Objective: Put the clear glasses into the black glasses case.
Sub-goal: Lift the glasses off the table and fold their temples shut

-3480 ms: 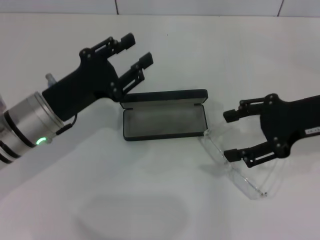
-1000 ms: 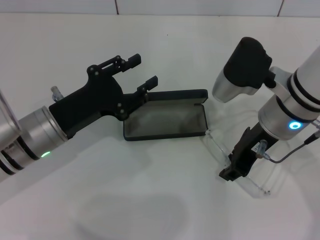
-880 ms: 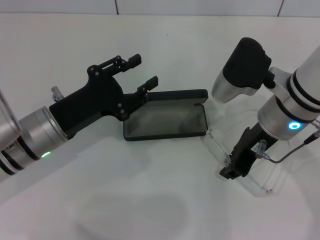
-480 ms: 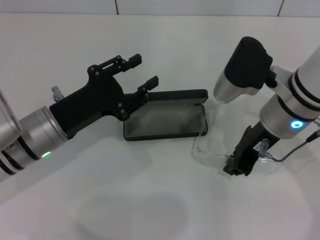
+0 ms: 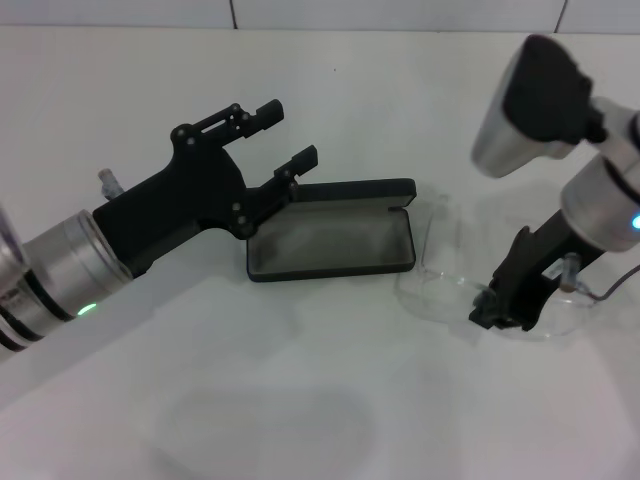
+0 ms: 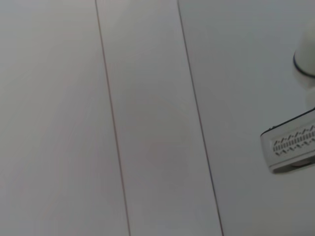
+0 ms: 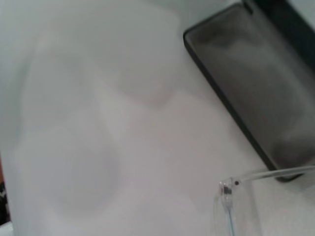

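left gripper (image 5: 283, 130): fingers spread, empty, poised well above the far left corner of the case.
black glasses case (image 5: 330, 241): lies open on the white table (image 5: 300, 400), grey lining up, between the two grippers; well left of the right one.
clear glasses (image 5: 440, 275): thin clear plastic, likely light, springy and slick; one arm reaches toward the case. Best held at the lens bridge.
right gripper (image 5: 497, 308): closed on the lens bridge, pinching it, just above the table.
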You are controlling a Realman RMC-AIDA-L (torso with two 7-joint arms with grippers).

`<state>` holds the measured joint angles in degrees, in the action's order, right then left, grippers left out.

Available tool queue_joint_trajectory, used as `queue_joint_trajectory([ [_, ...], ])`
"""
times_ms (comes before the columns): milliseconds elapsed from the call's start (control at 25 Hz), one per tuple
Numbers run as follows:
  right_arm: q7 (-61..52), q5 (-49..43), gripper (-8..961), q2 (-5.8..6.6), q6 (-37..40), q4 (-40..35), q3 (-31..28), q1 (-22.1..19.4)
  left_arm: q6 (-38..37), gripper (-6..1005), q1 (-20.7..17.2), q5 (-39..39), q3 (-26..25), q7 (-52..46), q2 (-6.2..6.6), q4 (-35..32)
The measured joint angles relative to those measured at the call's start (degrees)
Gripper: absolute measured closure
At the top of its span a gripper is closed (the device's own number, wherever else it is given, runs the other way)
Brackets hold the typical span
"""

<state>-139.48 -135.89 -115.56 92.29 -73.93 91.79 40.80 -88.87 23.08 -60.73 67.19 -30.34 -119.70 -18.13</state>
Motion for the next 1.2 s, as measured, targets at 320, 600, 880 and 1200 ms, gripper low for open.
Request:
queue_joint_trajectory([
  [320, 15.2, 8.4, 833, -0.06, 1.5, -2.5, -8.5, -6.0, -7.5, 467, -0.5, -0.3, -0.3, -7.9, 1.43, -2.6],
  [600, 38.8, 18.6, 833, -0.41, -3.9, -0.3, -9.2, -12.1, -9.3, 467, 0.7, -0.7, 0.0, -17.9, 2.97, -4.7],
  [880, 65.0, 32.2, 833, -0.45, -8.9, 5.6, -9.7, -16.8, -9.2, 467, 3.3, -3.2, 0.0, -22.2, 3.51, -4.8],
  [1200, 79.3, 44.4, 833, -0.38, -11.1, 13.5, -9.7, -16.3, -9.3, 466, 4.6, -4.4, 0.2, -22.8, 3.23, -4.8],
])
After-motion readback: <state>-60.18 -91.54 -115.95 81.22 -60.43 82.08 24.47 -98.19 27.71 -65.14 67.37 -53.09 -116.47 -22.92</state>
